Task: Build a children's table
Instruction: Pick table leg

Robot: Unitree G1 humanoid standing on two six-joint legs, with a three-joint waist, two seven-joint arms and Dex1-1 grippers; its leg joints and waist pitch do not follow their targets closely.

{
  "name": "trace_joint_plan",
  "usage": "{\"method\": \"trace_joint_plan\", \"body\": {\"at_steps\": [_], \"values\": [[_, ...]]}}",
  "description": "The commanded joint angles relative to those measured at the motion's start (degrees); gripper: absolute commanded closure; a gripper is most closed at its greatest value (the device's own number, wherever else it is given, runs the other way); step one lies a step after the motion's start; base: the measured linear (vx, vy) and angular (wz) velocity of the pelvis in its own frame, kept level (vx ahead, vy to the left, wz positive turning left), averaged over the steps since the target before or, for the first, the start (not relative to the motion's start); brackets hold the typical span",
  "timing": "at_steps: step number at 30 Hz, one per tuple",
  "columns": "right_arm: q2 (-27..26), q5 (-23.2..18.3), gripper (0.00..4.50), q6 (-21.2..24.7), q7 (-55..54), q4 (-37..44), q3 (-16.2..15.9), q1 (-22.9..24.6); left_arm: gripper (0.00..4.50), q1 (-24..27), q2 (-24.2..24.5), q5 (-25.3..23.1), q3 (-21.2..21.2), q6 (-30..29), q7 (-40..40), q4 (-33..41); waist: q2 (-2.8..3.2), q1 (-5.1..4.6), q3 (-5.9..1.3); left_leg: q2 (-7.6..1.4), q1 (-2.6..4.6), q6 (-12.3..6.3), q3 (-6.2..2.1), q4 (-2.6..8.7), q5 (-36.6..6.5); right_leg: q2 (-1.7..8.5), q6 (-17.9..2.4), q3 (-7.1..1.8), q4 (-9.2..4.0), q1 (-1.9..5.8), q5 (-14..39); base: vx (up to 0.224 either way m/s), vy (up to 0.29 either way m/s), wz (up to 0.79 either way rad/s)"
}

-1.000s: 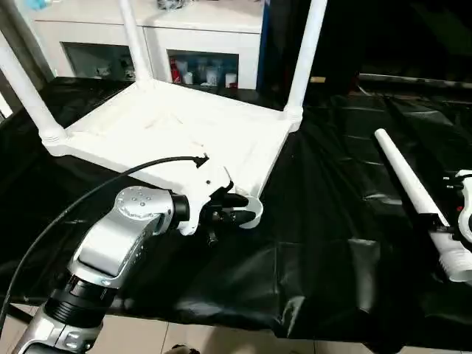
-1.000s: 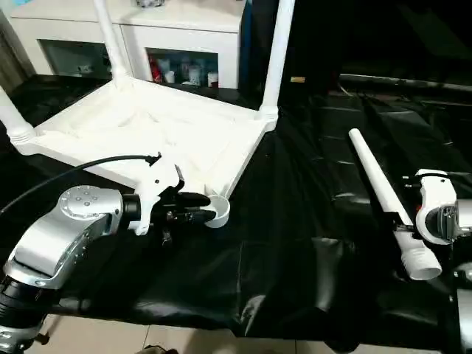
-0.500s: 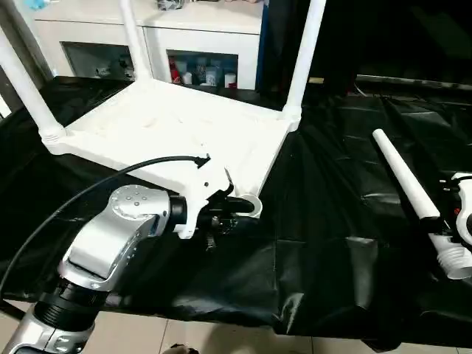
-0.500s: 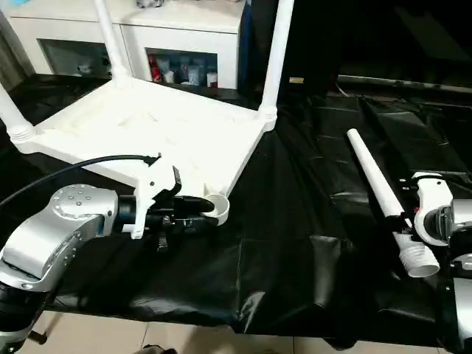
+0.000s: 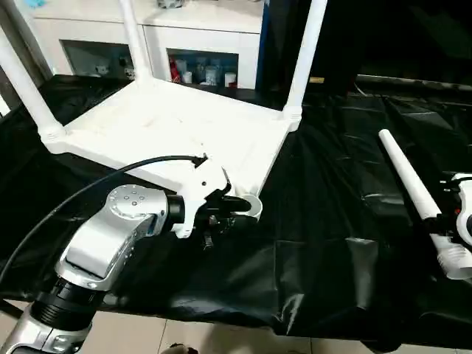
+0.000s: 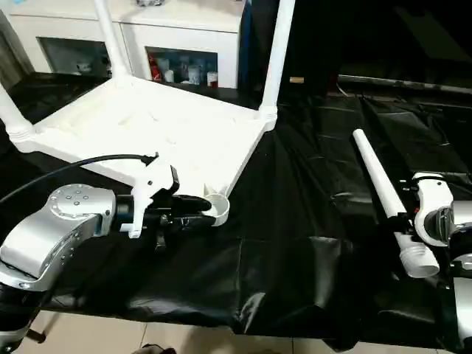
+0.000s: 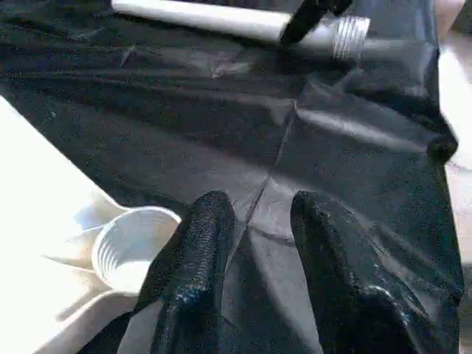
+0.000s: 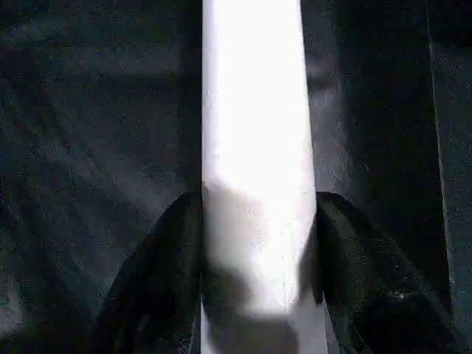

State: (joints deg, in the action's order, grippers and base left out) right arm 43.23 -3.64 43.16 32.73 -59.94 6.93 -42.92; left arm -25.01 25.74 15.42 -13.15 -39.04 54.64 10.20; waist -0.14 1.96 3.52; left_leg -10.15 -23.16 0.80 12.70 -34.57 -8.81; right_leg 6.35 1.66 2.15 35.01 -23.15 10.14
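I see the children's table top [image 5: 177, 125], a smooth white plastic rectangle, lying upside down on the bench [image 5: 332, 221], which is draped in glossy, creased black sheeting. Three fitted legs [image 5: 304, 51] stand upright from its round corner sockets as long, tapered white tubes. The near corner socket [image 7: 133, 240] is open: a round cup with fine ridges on its inner wall. My left end effector [image 5: 232, 212] sits level just beside that socket; in the left wrist view its two black, pebble-textured fingers [image 7: 195, 280] stand apart with bare sheeting between them, gripping nothing. The fourth leg [image 6: 380, 184] lies flat on the bench well apart from the top, on my right, its wider threaded end [image 7: 348, 37] nearest me. My right end effector [image 8: 254, 243] straddles this leg near that end, with one black finger against each side of the smooth tube; I cannot tell whether the clamp is firm. A white cabinet [image 5: 184, 37] with glass-fronted compartments stands behind the bench.
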Motion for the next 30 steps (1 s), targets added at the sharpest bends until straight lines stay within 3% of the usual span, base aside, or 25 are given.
{"method": "trace_joint_plan", "body": {"at_steps": [1, 2, 3, 4, 5, 6, 8, 10, 11, 13, 15, 18, 19, 20, 24, 25, 27, 28, 30], "values": [[-1.0, -3.7, 2.64, 0.0, 0.8, 5.9, 3.0, -0.3, 2.8, -1.2, -1.6, 0.3, 1.9, -0.4, -2.6, -2.0, -1.25, 0.34, -3.93, -2.25, 1.74, 1.53, -1.65, 3.58, -19.9, 1.25, -11.3, -0.91, -4.82, 1.35, 22.8, 0.0, 0.0, 0.0], [-2.9, -7.6, 2.64, 2.2, 2.7, 12.8, 5.5, 1.5, 2.8, -2.4, -3.9, 0.6, 3.9, -0.6, -5.5, -4.1, -1.35, 0.22, -3.93, -2.2, 1.63, 1.43, -1.68, 3.66, -19.9, 1.17, -10.9, -0.9, -4.9, 1.47, 22.8, 0.0, 0.0, 0.0], [-3.1, -8.0, 2.64, 2.5, 3.0, 13.6, 5.8, 1.7, 2.8, -2.5, -4.1, 0.7, 4.1, -0.7, -5.8, -4.3, -1.4, 0.49, -4.0, -2.2, 1.8, 1.0, -1.56, 3.64, -19.5, 1.11, -10.3, -1.01, -4.97, 1.46, 22.2, 0.0, 0.0, 0.0], [-4.2, -10.1, 2.64, 3.9, 4.0, 17.4, 6.9, 2.7, 2.8, -3.3, -5.2, 1.1, 5.2, -0.9, -7.2, -5.3, -0.68, 0.61, -4.1, -2.18, 1.73, 0.9, -1.77, 3.77, -18.8, 1.22, -10.4, -0.97, -4.79, 1.67, 21.7, 0.0, 0.0, 0.0], [-7.6, -15.4, 2.64, 4.9, 5.9, 27.2, 9.4, 5.9, 2.8, -5.4, -7.8, 2.2, 7.8, -1.0, -10.1, -7.8, -0.58, 0.71, -4.06, -2.12, 1.77, 0.66, -1.62, 3.8, -18.5, 1.11, -10.3, -1.01, -4.99, 1.64, 21.1, 0.0, 0.0, 0.0], [-9.0, -17.6, 2.64, 4.5, 6.9, 31.0, 10.1, 7.4, 2.8, -6.1, -8.7, 2.7, 8.7, -0.7, -11.0, -8.7, -0.58, 1.02, -4.18, -2.25, 2.05, 0.28, -1.62, 3.8, -18.5, 1.09, -10.3, -1.07, -4.96, 1.49, 19.6, 0.0, 0.0, 0.0], [-10.6, -20.2, 2.64, 4.5, 8.0, 35.2, 10.7, 9.1, 2.8, -7.1, -10.0, 3.5, 9.8, -1.2, -12.2, -9.6, -0.73, 0.97, -4.4, -2.3, 1.66, -0.1, -1.81, 4.03, -17.3, 1.24, -11.1, -0.85, -4.73, 1.85, 17.8, 0.0, 0.0, 0.0], [-13.8, -25.0, 2.65, 5.6, 9.0, 42.4, 12.0, 11.9, 2.8, -8.7, -12.1, 4.8, 11.5, -2.1, -14.3, -11.0, -0.82, 1.61, -4.35, -2.37, 1.97, -0.18, -1.64, 4.0, -16.2, 1.38, -11.7, -1.13, -4.79, 1.7, 16.8, 0.0, 0.0, 0.0], [-13.8, -25.0, 2.65, 5.6, 9.0, 42.4, 12.0, 11.9, 2.8, -8.7, -12.1, 4.8, 11.5, -2.1, -14.3, -11.0, -0.71, 1.78, -4.49, -2.42, 2.05, -0.13, -1.76, 3.94, -15.8, 1.43, -11.8, -1.09, -4.59, 1.67, 16.7, 0.0, 0.0, 0.0], [-19.8, -32.2, 2.65, 8.2, 8.5, 52.9, 13.3, 16.1, 2.8, -11.6, -16.3, 7.4, 14.2, -4.1, -17.4, -13.6, -0.74, 2.1, -4.48, -2.44, 2.29, -0.21, -1.57, 3.95, -14.9, 1.37, -11.9, -1.18, -4.61, 1.48, 15.9, 0.0, 0.0, 0.0], [-22.9, -34.5, 2.65, 8.7, 8.5, 57.2, 12.1, 18.1, 2.8, -12.6, -18.3, 8.7, 15.2, -5.8, -18.6, -14.4, -0.2, 2.43, -4.47, -2.48, 2.04, -0.24, -1.87, 4.17, -15.1, 1.57, -12.0, -1.12, -4.5, 1.71, 15.6, 0.0, 0.0, 0.0], [-26.2, -36.1, 2.65, 9.9, 8.1, 61.8, 10.8, 20.1, 2.8, -13.5, -20.1, 9.6, 15.4, -7.5, -19.5, -14.8, -0.7, 2.99, -4.47, -2.64, 2.09, 0.93, -1.9, 4.48, -15.2, 1.6, -11.5, -1.09, -4.62, 1.51, 15.3, 0.0, 0.0, 0.0], [-27.8, -37.1, 2.65, 9.8, 8.5, 63.8, 8.6, 20.9, 2.8, -14.0, -21.0, 10.4, 14.9, -8.2, -19.6, -14.6, -0.62, 3.14, -4.37, -2.59, 2.07, 1.13, -1.91, 4.54, -15.5, 1.71, -11.3, -1.13, -4.66, 1.51, 16.0, 0.0, 0.0, 0.0], [-27.8, -37.1, 2.65, 9.8, 8.6, 63.8, 8.5, 20.9, 2.8, -14.0, -21.1, 10.4, 15.0, -8.2, -19.5, -14.6, -0.52, 3.23, -4.27, -2.54, 2.12, 1.63, -1.95, 4.62, -16.4, 1.75, -10.5, -1.15, -4.89, 1.41, 17.8, 0.0, 0.0, 0.0], [-29.1, -37.4, 2.66, 10.2, 8.0, 65.8, 6.3, 21.5, 2.8, -14.9, -22.7, 12.8, 16.5, -9.0, -20.4, -15.0, -0.66, 3.21, -4.09, -2.5, 2.22, 3.26, -2.05, 4.78, -18.0, 1.92, -8.5, -1.25, -5.29, 1.24, 21.2, 0.0, 0.0, 0.0], [-29.8, -37.8, 2.66, 11.2, 7.1, 67.4, 5.5, 21.5, 2.8, -15.8, -24.3, 15.3, 18.5, -10.5, -21.0, -14.7, -0.96, 3.15, -4.07, -2.52, 2.16, 3.19, -2.03, 4.86, -18.0, 1.9, -8.3, -1.26, -5.36, 1.25, 21.5, 0.0, 0.0, 0.0], [-30.0, -37.7, 2.66, 11.5, 6.6, 68.2, 5.0, 21.4, 2.8, -15.9, -24.7, 16.2, 19.1, -11.5, -21.2, -14.3, -0.77, 3.11, -3.95, -2.42, 2.06, 3.38, -2.15, 4.9, -18.4, 1.95, -8.0, -1.16, -5.45, 1.24, 22.9, 0.0, 0.0, 0.0], [-30.0, -37.7, 2.66, 11.6, 6.5, 68.3, 4.9, 21.4, 2.8, -15.9, -24.8, 16.4, 19.1, -11.7, -21.2, -14.2, -1.09, 3.16, -3.97, -2.46, 2.1, 3.4, -2.19, 4.88, -18.6, 2.09, -7.3, -1.17, -5.57, 1.19, 24.1, 0.0, 0.0, 0.0], [-29.9, -37.6, 2.66, 11.5, 6.1, 68.7, 3.9, 21.1, 2.8, -15.2, -25.1, 16.9, 19.2, -12.7, -22.0, -13.5, -1.08, 3.03, -3.84, -2.48, 2.05, 3.71, -2.28, 4.99, -19.1, 2.03, -6.1, -1.2, -5.8, 1.04, 25.3, 0.0, 0.0, 0.0]]}}
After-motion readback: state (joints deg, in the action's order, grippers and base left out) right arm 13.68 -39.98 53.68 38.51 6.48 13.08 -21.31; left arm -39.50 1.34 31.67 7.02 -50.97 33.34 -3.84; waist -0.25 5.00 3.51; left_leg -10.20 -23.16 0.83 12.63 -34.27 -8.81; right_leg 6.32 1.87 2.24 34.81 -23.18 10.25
